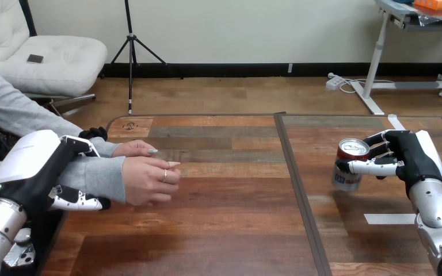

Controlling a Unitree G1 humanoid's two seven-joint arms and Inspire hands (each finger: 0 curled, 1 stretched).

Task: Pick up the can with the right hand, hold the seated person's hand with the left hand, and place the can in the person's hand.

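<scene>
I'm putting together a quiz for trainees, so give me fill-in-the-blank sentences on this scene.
The right hand is curled round the ____.
The left hand clasps the person's ____.
At the table, the person sits on the ____ side.
Missing words: can; forearm; left.

table [230, 218] | can [351, 167] at its 3 o'clock | right hand [408, 161] at can's 3 o'clock, wrapped round it | person's nearer hand [149, 179] at table's 9 o'clock, farther hand [133, 148] just behind | left hand [34, 167] at their 9 o'clock, round person's forearm [101, 172]
</scene>
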